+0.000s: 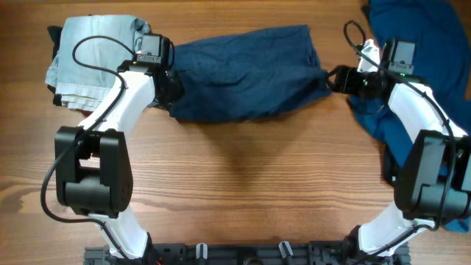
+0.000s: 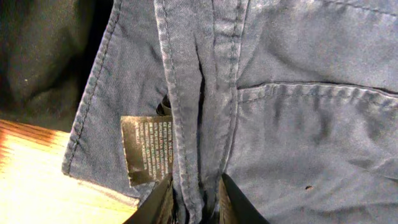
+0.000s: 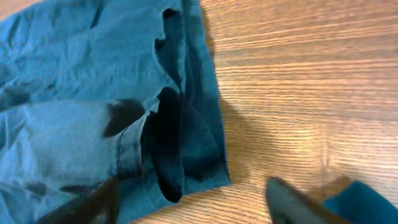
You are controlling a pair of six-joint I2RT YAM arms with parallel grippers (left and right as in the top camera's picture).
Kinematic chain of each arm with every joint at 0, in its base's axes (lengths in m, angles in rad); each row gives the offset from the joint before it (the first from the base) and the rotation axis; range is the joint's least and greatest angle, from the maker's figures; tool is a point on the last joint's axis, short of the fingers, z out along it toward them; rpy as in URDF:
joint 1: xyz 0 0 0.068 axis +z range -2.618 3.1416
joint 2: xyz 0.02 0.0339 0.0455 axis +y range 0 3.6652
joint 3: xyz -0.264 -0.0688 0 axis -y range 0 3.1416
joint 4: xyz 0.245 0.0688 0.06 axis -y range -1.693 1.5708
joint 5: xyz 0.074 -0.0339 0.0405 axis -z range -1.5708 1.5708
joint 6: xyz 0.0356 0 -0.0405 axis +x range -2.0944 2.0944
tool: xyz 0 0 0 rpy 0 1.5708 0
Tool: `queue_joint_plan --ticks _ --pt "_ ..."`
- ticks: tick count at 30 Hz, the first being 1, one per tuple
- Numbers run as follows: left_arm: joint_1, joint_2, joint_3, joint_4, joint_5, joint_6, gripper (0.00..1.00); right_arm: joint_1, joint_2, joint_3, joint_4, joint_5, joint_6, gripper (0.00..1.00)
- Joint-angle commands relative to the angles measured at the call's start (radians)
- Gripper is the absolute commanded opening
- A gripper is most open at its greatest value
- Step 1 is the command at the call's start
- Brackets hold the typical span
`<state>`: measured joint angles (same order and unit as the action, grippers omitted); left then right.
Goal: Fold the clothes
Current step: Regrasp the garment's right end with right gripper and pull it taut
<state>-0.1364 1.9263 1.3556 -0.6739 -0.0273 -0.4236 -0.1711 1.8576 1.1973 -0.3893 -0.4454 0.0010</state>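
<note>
**Fold set-up, grasp stage.** The navy shorts (image 1: 243, 70) lie spread at 12 o'clock on the counter (image 1: 243, 184). The left gripper (image 2: 193, 202), at the garment's 9 o'clock end, has its jaws part open around a bunched seam beside the label (image 2: 146, 149). The right gripper (image 3: 193, 202), at the 3 o'clock end, has its jaws parted astride the hem corner. Next, probably: the jaws close on the seam and the hem, then both ends lift together.

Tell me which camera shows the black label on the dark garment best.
Left wrist: the black label sits close up on the dark blue garment, just above the left gripper. Overhead, the left arm hides that spot. The right wrist view shows only the garment's far end.
</note>
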Motion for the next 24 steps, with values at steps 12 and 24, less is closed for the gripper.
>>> queue_joint_plan --ticks 12,24 --pt "0.003 -0.019 -0.002 0.012 0.004 0.001 0.23 0.133 0.123 -0.044 0.217 -0.087 -0.158 0.50" --pt "0.003 -0.019 -0.002 0.030 0.005 0.001 0.23 0.175 0.220 -0.044 0.405 -0.236 -0.094 0.58"
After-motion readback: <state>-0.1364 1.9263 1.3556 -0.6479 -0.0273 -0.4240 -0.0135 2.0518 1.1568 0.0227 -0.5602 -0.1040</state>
